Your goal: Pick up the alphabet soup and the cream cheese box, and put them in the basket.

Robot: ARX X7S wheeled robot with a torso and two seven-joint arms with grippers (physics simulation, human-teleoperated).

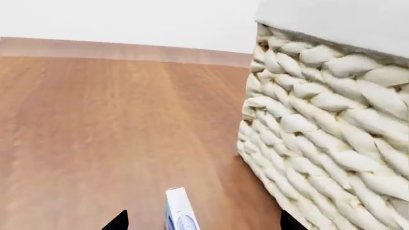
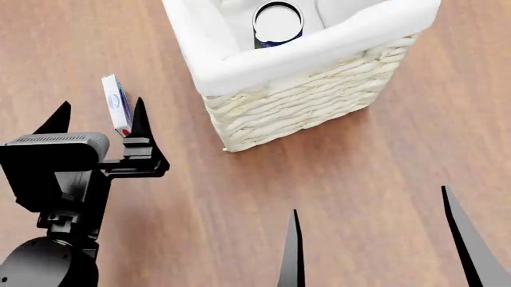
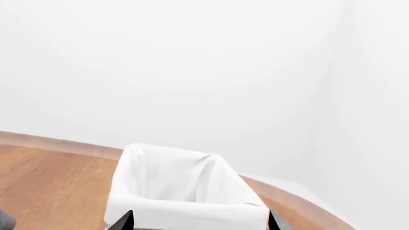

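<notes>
Between my left gripper's [image 2: 100,116] spread fingers stands the cream cheese box [image 2: 117,104] on its edge, touching neither fingertip [image 2: 140,113], just beside the wicker basket [image 2: 303,107] on the wooden floor [image 2: 359,191]. Inside the basket sits the alphabet soup [image 2: 277,24]. My right gripper [image 2: 371,239] hangs open, grasping nothing.

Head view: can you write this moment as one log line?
soup can: in basket | left claw: around cheese box | right claw: open, empty
</notes>
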